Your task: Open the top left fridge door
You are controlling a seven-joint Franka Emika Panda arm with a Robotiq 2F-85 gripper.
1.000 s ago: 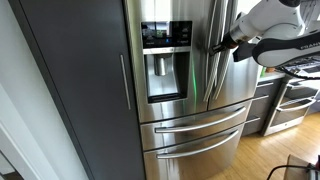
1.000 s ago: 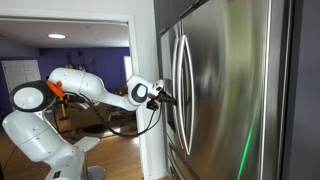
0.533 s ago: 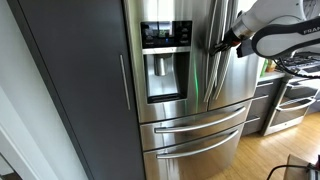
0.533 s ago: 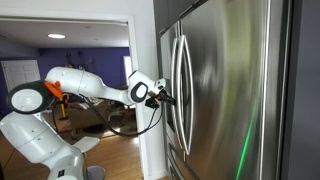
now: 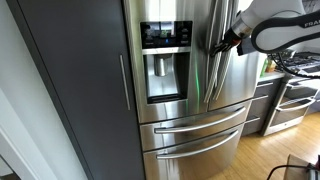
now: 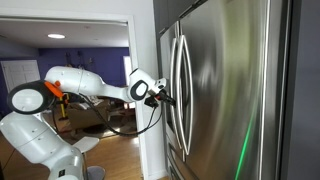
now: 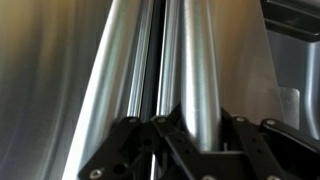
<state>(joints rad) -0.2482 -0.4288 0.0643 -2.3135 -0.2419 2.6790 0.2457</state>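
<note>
We see the black pincer (image 5: 221, 46) at upper right, straddling a long steel bar handle (image 7: 196, 70) beside the stainless-steel dispenser fridge door (image 5: 165, 110); it appears clamped on the handle.

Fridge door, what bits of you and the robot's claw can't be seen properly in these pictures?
- Writing on the display panel: too small and blurry in an exterior view.
- Top of the top left fridge door: cut off by the picture's upper edge.
- Tips of the gripper: in the wrist view a bar handle partly hides them, though it appears to be squeezing the handle.
</note>
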